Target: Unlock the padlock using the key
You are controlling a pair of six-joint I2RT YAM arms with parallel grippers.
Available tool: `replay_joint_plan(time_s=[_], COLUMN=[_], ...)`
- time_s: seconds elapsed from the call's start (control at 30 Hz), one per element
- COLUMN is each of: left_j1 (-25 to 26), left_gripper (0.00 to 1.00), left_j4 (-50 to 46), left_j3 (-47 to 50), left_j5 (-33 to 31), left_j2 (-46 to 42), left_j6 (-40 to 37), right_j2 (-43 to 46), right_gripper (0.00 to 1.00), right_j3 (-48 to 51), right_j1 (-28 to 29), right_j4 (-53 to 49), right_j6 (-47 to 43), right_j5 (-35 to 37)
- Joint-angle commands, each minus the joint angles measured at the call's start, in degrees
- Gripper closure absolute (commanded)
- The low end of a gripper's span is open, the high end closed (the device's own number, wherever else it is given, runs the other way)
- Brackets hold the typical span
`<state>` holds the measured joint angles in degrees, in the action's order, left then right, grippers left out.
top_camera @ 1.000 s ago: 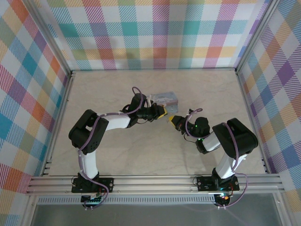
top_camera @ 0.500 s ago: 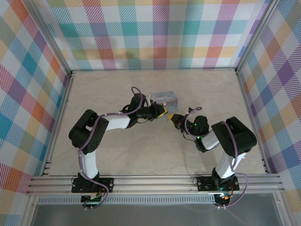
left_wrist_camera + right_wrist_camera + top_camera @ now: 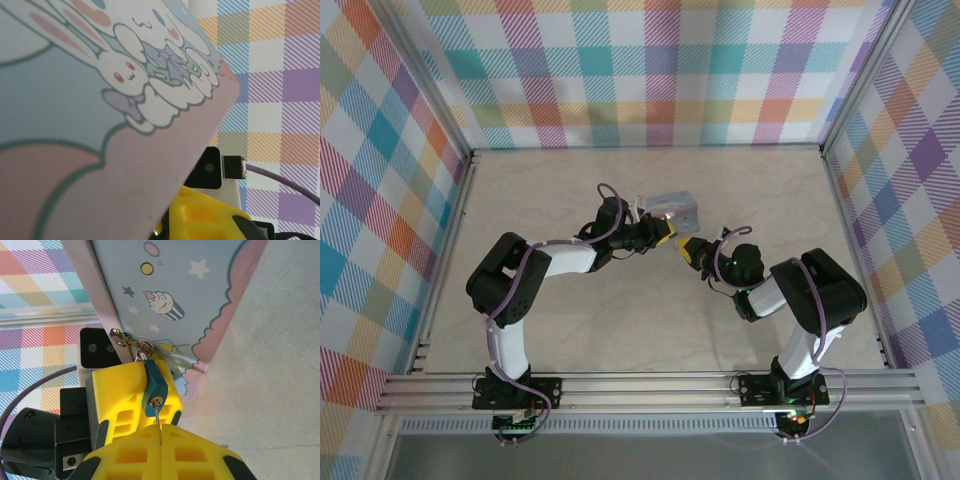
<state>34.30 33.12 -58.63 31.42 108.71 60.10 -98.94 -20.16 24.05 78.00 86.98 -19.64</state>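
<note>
On the left, our left pincer looks clamped on the padlock's body, holding it tilted. The padlock hangs from the tin's hasp. Its long axis points keyhole-first at the right pincer, the nearer one. That pincer is pinched tight on the key, which lies in line, tip at the keyhole. We judge a twist comes next.
</note>
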Motion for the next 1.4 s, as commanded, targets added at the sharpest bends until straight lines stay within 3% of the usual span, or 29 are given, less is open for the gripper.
replay_joint_plan(time_s=[0.0,0.6,1.03,1.37], left_j1=[1.38,1.29,2.51,3.75], left_gripper=[0.96,1.00,1.00,1.00], left_j4=[5.07,8.27,8.16,10.24], left_j3=[0.37,0.61,2.09,3.39], left_j5=[4.96,6.60,7.93,7.25], left_j2=[-0.34,-0.86,-0.98,-1.22], left_j6=[1.41,3.71,3.67,4.42], right_j2=[-0.08,-0.95,-7.79,-4.62], right_gripper=[1.00,1.00,1.00,1.00], right_j3=[-2.40,-6.13,-12.38,-13.28], right_j1=[0.35,0.38,0.87,1.82], right_j4=[2.69,2.69,2.69,2.60], right_j6=[2.27,8.15,-7.01,1.73], right_j5=[2.33,2.64,-2.50,2.49])
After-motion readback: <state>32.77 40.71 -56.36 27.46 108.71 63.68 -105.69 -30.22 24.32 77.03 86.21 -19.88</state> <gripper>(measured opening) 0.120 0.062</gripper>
